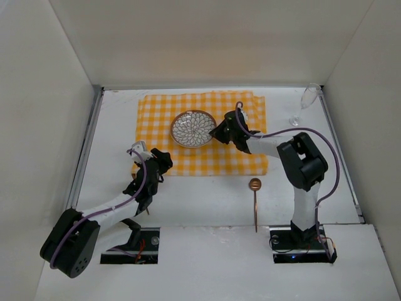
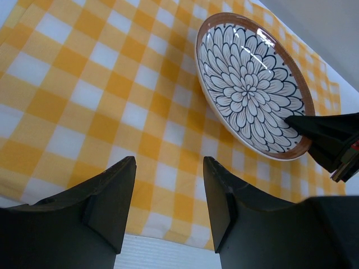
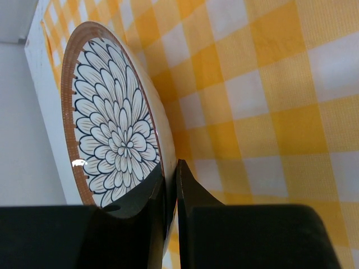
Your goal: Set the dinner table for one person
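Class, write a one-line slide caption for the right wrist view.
Right gripper pinches the rim of the flower-patterned plate, with the yellow checked cloth beneath.

Table (image 1: 207,204): cloth (image 1: 156,119) at far centre; plate (image 1: 193,129) on cloth, at its middle; glass (image 1: 306,103) far right, off cloth; spoon (image 1: 255,204) near right, before cloth's near edge.
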`<action>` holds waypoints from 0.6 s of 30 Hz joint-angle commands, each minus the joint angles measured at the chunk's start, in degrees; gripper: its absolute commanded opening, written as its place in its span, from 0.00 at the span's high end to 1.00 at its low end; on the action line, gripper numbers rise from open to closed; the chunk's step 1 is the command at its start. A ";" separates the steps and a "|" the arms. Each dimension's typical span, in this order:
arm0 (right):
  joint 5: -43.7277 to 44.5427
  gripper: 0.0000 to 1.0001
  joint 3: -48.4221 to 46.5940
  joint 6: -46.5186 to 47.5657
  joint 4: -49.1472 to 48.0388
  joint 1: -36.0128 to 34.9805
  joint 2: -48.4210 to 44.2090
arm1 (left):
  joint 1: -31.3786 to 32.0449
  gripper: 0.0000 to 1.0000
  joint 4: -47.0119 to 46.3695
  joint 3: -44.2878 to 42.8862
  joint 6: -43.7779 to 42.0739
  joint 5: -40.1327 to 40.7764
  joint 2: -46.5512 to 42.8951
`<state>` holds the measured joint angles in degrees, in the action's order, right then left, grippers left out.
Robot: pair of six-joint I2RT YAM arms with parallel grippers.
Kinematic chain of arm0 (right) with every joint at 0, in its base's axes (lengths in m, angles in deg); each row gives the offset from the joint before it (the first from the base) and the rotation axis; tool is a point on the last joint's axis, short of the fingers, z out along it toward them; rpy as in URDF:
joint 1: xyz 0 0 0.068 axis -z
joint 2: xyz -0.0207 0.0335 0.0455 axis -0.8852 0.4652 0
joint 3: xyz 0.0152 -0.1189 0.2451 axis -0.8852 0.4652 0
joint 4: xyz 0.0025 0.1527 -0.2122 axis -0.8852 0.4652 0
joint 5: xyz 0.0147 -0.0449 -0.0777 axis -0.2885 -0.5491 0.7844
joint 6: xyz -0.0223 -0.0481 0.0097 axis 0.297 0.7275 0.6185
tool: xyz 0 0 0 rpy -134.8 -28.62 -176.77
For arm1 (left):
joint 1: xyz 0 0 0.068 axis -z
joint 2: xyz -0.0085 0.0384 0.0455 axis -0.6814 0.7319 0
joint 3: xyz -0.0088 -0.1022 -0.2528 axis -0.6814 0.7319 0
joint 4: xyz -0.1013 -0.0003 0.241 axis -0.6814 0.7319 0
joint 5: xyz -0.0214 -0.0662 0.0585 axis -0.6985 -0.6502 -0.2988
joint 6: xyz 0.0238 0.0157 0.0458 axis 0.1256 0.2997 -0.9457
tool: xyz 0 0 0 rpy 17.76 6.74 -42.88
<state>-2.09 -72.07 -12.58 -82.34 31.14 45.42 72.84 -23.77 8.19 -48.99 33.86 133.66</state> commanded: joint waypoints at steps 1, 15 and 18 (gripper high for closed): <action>-1.45 0.87 -3.94 -3.79 -11.04 -0.20 -0.55 | -0.05 0.51 -1.77 -0.10 0.04 1.33 0.05; 0.04 0.86 -1.04 -2.30 -10.34 -0.20 -2.31 | -0.40 0.51 -1.68 -0.01 0.22 1.08 -0.13; 0.22 0.86 0.01 -1.94 -10.33 -0.20 -2.92 | -0.23 0.51 -1.68 0.08 0.22 1.07 -0.31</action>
<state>-1.59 -71.31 -12.82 -82.67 31.08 46.97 72.77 -23.75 8.19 -48.99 33.86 133.88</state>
